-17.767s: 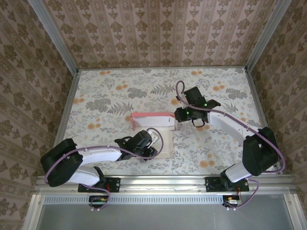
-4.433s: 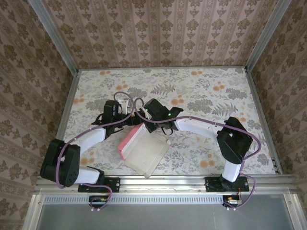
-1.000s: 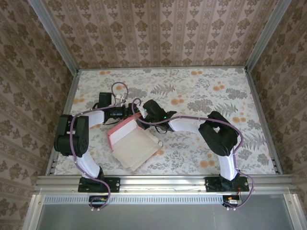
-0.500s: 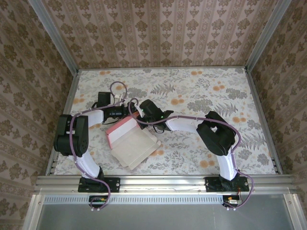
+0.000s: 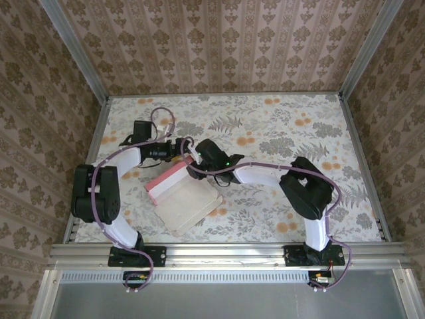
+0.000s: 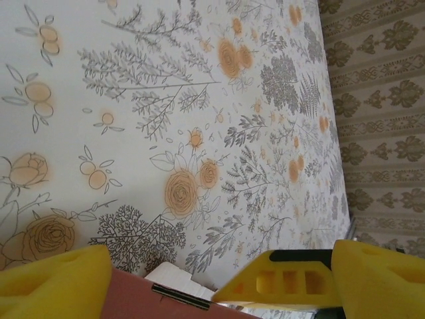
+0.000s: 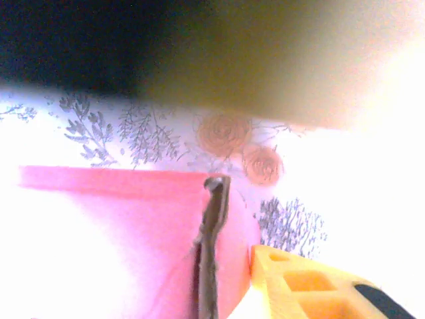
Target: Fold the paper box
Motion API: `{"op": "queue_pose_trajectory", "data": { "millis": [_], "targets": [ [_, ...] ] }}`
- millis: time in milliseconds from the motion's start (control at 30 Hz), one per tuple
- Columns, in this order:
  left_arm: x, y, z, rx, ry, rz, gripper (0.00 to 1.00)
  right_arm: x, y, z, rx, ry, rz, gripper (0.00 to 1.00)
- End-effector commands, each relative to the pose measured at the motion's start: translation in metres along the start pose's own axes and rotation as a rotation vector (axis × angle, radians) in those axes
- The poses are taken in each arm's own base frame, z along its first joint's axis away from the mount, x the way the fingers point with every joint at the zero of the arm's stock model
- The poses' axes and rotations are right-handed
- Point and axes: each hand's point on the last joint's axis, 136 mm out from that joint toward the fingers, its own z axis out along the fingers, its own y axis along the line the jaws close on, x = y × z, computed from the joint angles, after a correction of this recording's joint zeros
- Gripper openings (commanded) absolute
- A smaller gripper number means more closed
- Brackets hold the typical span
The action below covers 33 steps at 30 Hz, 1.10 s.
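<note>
Top view gives me the paper box [image 5: 186, 203], pale hollow facing up. Left wrist: left end effector [image 6: 159, 282] spread, pink wall between its fingers. Right end effector [image 5: 196, 159]: I can't tell.

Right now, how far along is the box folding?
Partway. Done: one pink wall of the paper box stands raised along its far-left edge. In hand: the left end effector straddles that wall, open; the right end effector sits at its far corner. Left: the pale panel lies flat and open, nothing folded over it.
</note>
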Motion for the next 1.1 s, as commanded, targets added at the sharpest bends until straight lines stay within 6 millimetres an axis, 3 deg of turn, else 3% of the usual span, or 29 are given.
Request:
{"op": "queue_pose_trajectory", "data": {
  "millis": [0,333,467,567,800,1067],
  "targets": [
    [0.0,-0.008,-0.011,-0.055,0.006,0.053,0.88,0.002,0.017,-0.025,-0.08,-0.018,0.04,0.38],
    [0.016,-0.028,-0.03,-0.214,0.107,0.208,0.92,0.027,0.032,-0.084,-0.203,-0.036,0.136,0.59],
    [0.026,-0.034,-0.036,-0.303,0.185,0.304,0.92,0.031,0.032,-0.107,-0.223,-0.062,0.181,0.77],
    [0.034,-0.035,-0.036,-0.364,0.258,0.363,0.9,0.03,0.031,-0.128,-0.245,-0.103,0.216,0.98],
    [0.043,-0.028,-0.027,-0.469,0.402,0.442,0.78,0.035,0.018,-0.162,-0.266,-0.166,0.311,1.0],
    [0.047,-0.027,-0.007,-0.468,0.47,0.487,0.73,0.046,0.001,-0.176,-0.23,-0.19,0.351,1.0]
  ]
}}
